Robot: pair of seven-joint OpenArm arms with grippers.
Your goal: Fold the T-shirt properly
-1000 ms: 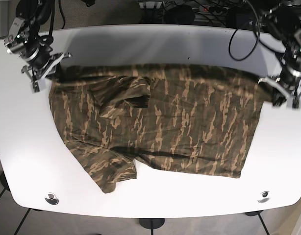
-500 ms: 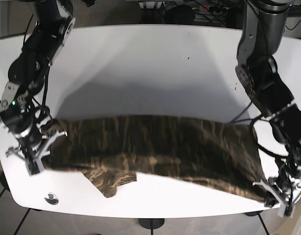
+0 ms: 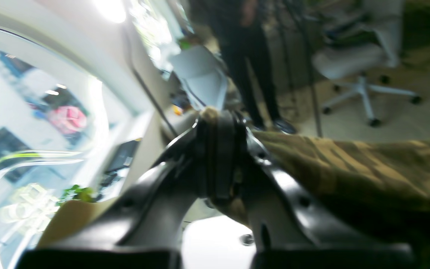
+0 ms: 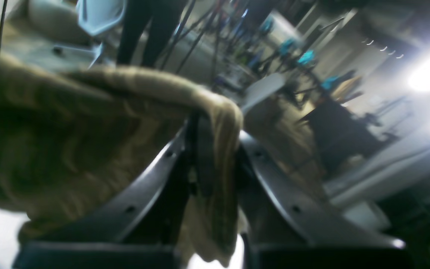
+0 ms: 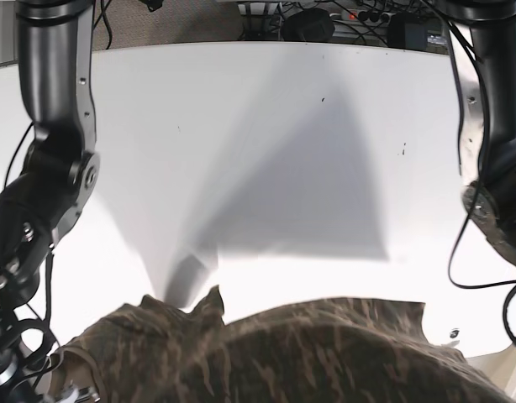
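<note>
The camouflage T-shirt (image 5: 308,353) hangs lifted off the white table (image 5: 283,151), spread across the bottom of the base view, close to the camera. In the left wrist view my left gripper (image 3: 218,157) is shut on an edge of the shirt (image 3: 349,168), which stretches away to the right. In the right wrist view my right gripper (image 4: 207,149) is shut on the shirt (image 4: 69,142), with fabric folded over its tips. In the base view both grippers sit at or below the bottom edge, cut off by the picture's edge.
The arm with the right wrist camera (image 5: 48,193) runs down the left side of the base view, the other arm (image 5: 493,168) down the right. Cables (image 5: 325,17) lie behind the table. A person's legs (image 3: 245,56) and an office chair (image 3: 357,63) stand beyond.
The shirt lay flat, was then dragged to the near edge, and now hangs raised off the table close to the camera. Both arms have moved toward the near side and up.
</note>
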